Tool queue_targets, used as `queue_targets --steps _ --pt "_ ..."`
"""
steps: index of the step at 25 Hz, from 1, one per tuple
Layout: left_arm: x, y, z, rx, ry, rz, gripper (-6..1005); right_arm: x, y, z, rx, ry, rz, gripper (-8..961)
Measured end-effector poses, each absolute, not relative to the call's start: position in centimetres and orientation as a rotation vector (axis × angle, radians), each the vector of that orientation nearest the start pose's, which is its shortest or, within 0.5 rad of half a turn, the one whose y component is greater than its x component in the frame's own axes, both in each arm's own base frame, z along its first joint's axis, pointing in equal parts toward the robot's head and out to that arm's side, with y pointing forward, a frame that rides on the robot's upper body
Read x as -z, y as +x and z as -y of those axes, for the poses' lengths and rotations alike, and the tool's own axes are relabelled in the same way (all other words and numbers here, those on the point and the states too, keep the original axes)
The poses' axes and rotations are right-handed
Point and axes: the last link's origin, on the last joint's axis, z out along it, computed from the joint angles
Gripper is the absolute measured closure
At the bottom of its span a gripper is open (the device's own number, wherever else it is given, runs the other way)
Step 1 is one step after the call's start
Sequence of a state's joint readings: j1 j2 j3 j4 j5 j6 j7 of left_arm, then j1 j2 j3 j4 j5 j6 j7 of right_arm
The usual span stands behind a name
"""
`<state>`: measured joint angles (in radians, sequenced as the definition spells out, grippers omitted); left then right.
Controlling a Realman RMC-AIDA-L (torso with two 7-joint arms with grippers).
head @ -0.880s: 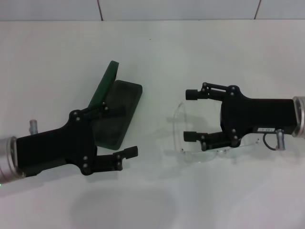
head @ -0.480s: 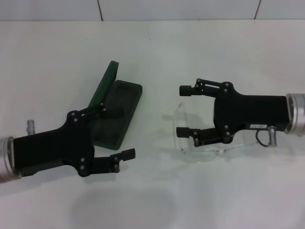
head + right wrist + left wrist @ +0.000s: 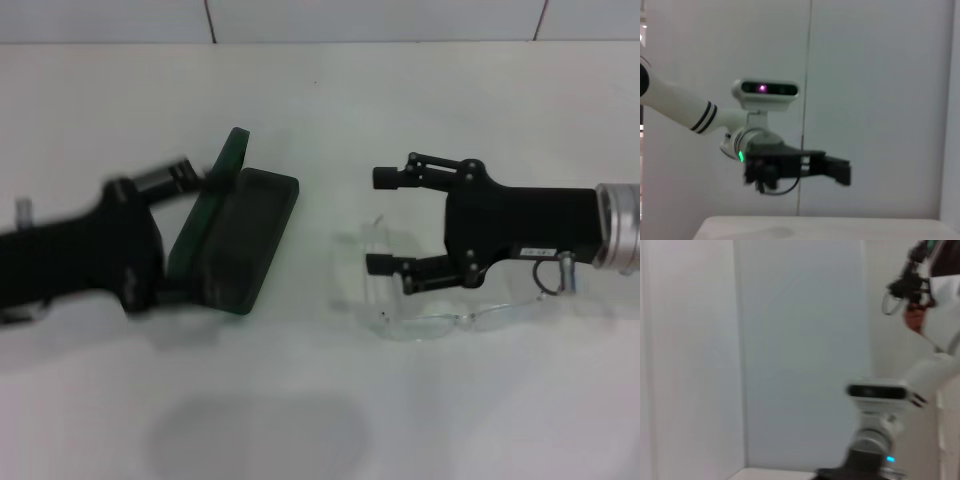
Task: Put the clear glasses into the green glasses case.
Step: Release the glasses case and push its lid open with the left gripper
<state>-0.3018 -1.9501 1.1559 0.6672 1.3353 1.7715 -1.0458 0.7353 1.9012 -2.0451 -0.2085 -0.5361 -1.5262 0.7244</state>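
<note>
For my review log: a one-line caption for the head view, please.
Open right gripper reaches over clear plastic wraparound glasses; blurred left gripper beside open dark green hard glasses case.

On the white table [image 3: 330,120] lies one green glasses case [image 3: 238,240], its single lid raised on the side away from the glasses. Beside the case, to its right, lies one pair of clear glasses [image 3: 430,315]. Two grippers are in view: the left gripper [image 3: 170,235], one, at the case's lid side, and the right gripper [image 3: 385,222], one, over the glasses, showing two fingers.
</note>
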Motion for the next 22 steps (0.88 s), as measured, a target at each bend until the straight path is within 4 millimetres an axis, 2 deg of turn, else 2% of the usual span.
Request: queue_targets --steps 2,3,4,6,8,11,15,22 --pt "-5.0 -25.4 -28.5 1.077 -2.669 0.242 124 3.3 20.4 -33.5 -1.036 -2.781 0.06 69" --pt "-5.0 -25.4 -28.5 1.077 -2.669 0.242 124 3.1 20.7 -33.5 -1.038 -2.764 0.045 69" --pt "-5.4 -25.4 -29.3 1.036 -2.66 0.306 124 2.9 21.0 -33.5 -1.039 -2.749 0.032 69" --pt "-5.6 -26.1 -32.4 0.78 -2.61 0.597 124 2.5 21.6 -33.3 -1.041 -2.729 0.013 69" --pt "-5.0 -26.5 -33.5 0.662 -2.584 0.698 124 2.3 22.0 -33.1 -1.042 -2.718 0.002 69" --pt "-3.4 -26.4 -34.6 0.517 -2.575 0.772 124 2.3 22.2 -33.1 -1.031 -2.716 -0.004 69" --pt "-1.5 -25.7 -35.6 0.422 -2.577 0.811 149 2.3 22.5 -33.1 -1.012 -2.719 -0.015 69" --pt "-1.2 -25.8 -36.1 0.38 -2.541 0.859 193 2.6 23.2 -32.7 -0.979 -2.735 -0.03 69"
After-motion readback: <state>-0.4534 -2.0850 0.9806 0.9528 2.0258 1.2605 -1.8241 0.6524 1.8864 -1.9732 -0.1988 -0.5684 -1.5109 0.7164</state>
